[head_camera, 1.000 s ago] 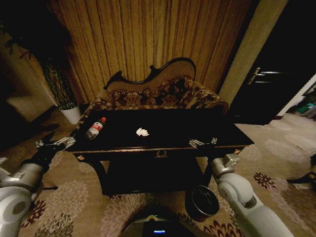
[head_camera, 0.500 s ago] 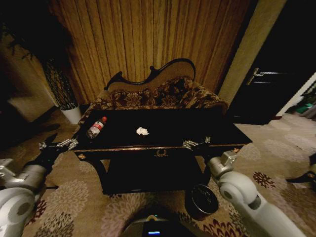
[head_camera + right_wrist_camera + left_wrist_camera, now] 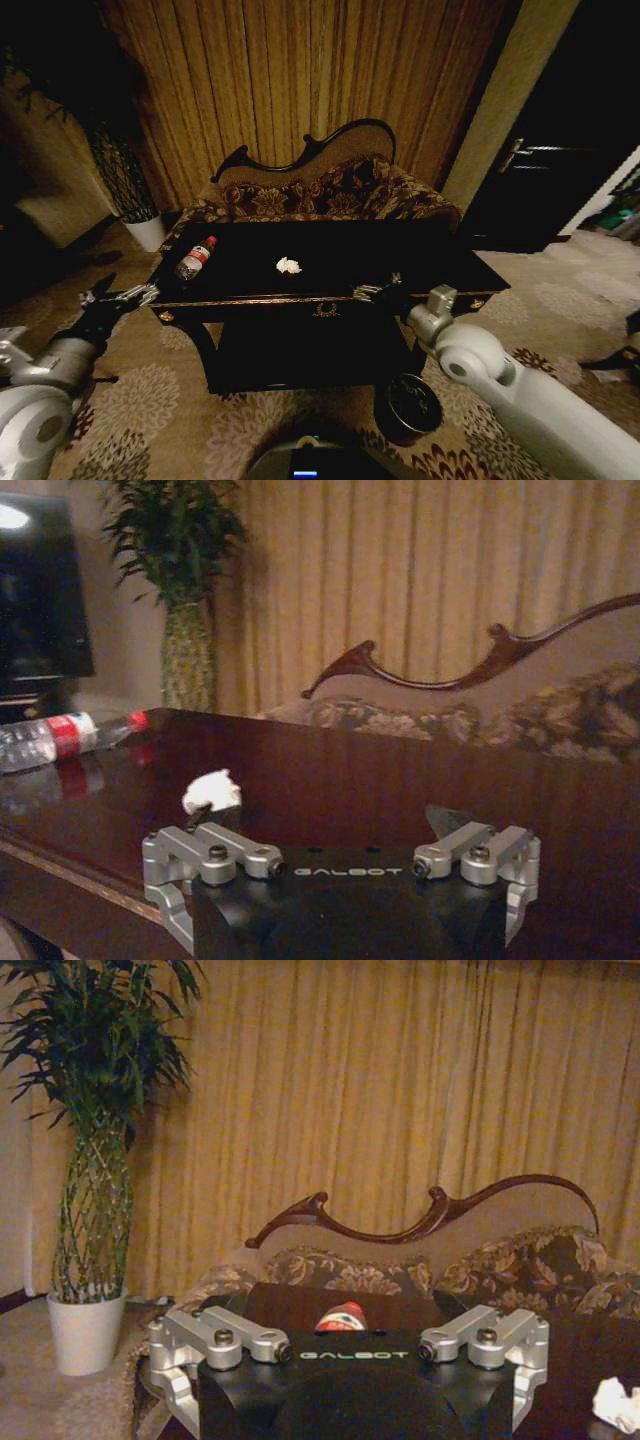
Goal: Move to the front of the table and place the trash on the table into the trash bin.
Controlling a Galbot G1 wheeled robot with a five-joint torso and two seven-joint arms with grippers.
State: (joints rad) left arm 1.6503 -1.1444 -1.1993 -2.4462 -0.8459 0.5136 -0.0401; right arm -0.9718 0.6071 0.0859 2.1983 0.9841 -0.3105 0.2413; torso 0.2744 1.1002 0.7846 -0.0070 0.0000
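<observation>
Right gripper (image 3: 378,288) being held wide open, empty, over the table (image 3: 420,262) front edge, paper wad (image 3: 288,266) lying beyond, left gripper (image 3: 120,294) being held open, empty, off the table's left end.

The table (image 3: 400,262) is glossy black with gold trim; the paper (image 3: 288,265) is white; the bottle (image 3: 193,259) has a red label.

The table (image 3: 420,262) stands straight before me, with the sofa (image 3: 320,190) behind it. On the tabletop the bottle (image 3: 194,258) lies toward my left, the paper wad (image 3: 288,266) near the middle. The trash bin (image 3: 410,407) sits on the floor by the table's near right corner (under my right arm). A potted plant (image 3: 125,180) stands beyond the table's left end.
</observation>
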